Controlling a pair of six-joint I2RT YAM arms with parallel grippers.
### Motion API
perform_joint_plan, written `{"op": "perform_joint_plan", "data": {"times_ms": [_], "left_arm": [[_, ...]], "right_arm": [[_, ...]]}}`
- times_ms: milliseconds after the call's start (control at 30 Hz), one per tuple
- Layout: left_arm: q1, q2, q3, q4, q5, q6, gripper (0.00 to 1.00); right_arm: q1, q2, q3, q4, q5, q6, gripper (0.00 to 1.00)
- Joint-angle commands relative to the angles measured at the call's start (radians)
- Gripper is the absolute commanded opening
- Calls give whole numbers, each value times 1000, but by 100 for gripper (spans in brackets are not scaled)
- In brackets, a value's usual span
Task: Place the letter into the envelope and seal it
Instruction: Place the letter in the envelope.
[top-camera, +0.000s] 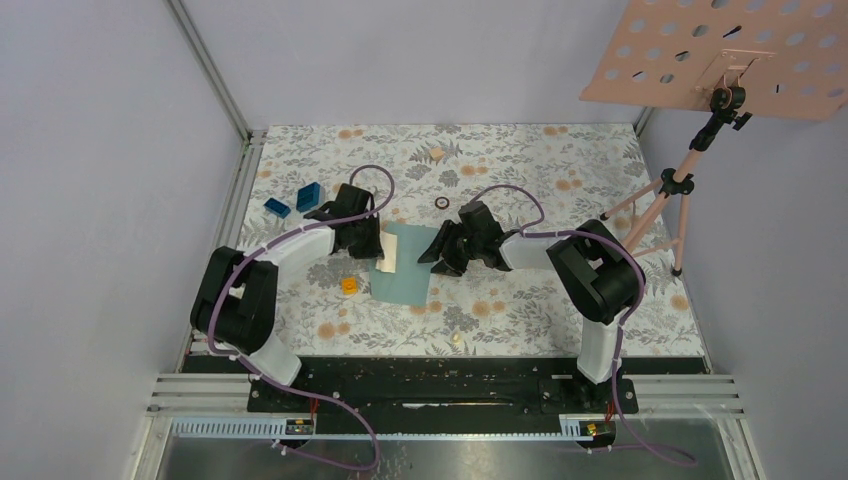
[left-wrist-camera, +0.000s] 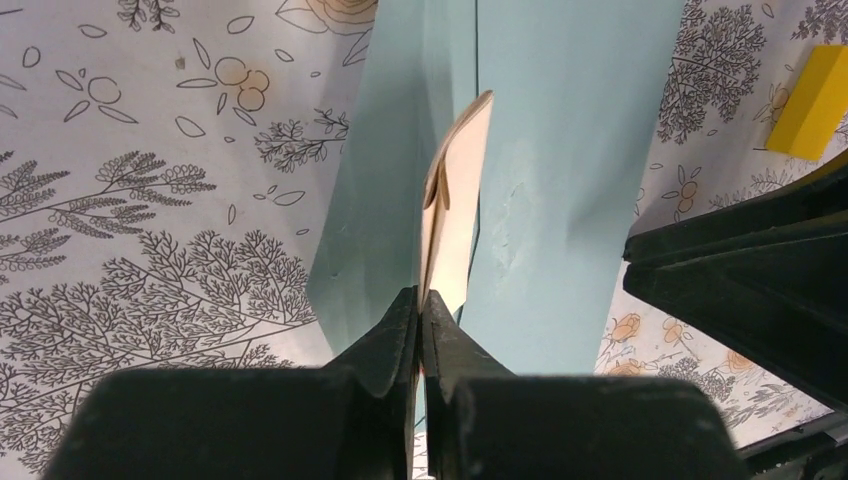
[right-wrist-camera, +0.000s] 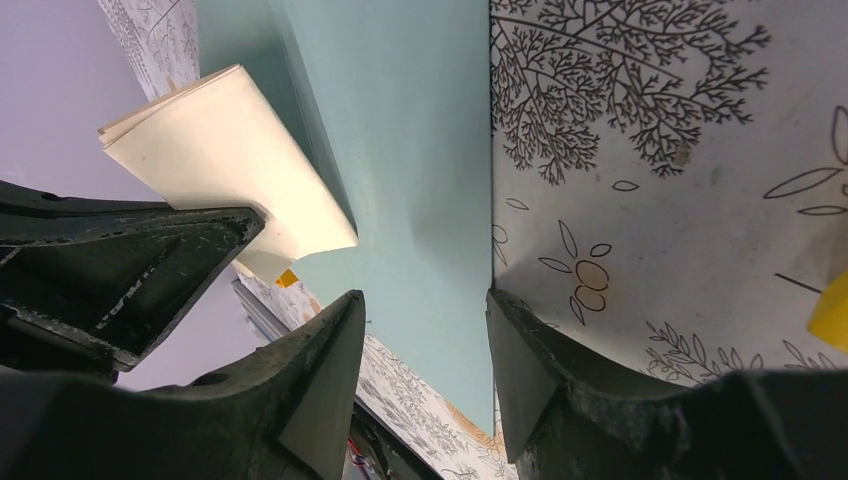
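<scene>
Letter (left-wrist-camera: 460, 200), a folded cream sheet, sits at the centre of the left wrist view. It is pinched between the closed fingers of the left gripper (left-wrist-camera: 420, 295) and raised over the teal envelope (top-camera: 402, 278). The envelope lies flat on the floral table (top-camera: 520, 310), mid-frame in the overhead view. A small orange block (top-camera: 349, 285) sits just left of the envelope's lower part. Over the envelope's right edge, the right gripper (right-wrist-camera: 425, 300) hangs with jaws moderately apart, holding nothing. Higher in the frame lies a black ring (top-camera: 441, 204), with two blue blocks (top-camera: 308, 197) to its left. A pink perforated board (top-camera: 720, 55) fills the top right corner.
</scene>
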Motion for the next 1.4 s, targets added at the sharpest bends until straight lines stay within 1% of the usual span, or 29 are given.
{"op": "perform_joint_plan", "data": {"times_ms": [0, 133, 267, 533, 667, 867, 1000, 1133, 1367], "left_arm": [[-19, 22, 6, 47, -29, 19, 0], [-27, 45, 24, 26, -21, 21, 0], [-26, 51, 23, 20, 19, 5, 0], [-19, 87, 36, -41, 69, -70, 0], [-14, 63, 18, -25, 75, -91, 0], [21, -20, -8, -19, 44, -135, 0], [24, -62, -5, -41, 28, -131, 0], [24, -97, -16, -42, 31, -160, 0], [19, -91, -48, -41, -49, -122, 0]], "right_arm": [[15, 40, -1, -33, 13, -1, 56], [15, 44, 6, -28, 8, 4, 56], [17, 43, 5, -29, 7, 4, 56], [16, 35, -15, -14, 8, 8, 56], [17, 35, -25, -2, 7, 14, 56], [17, 36, -33, 9, 6, 20, 56], [16, 39, -35, 14, 6, 23, 56], [17, 39, -38, 18, 7, 24, 56], [16, 37, -43, 21, 8, 27, 56]]}}
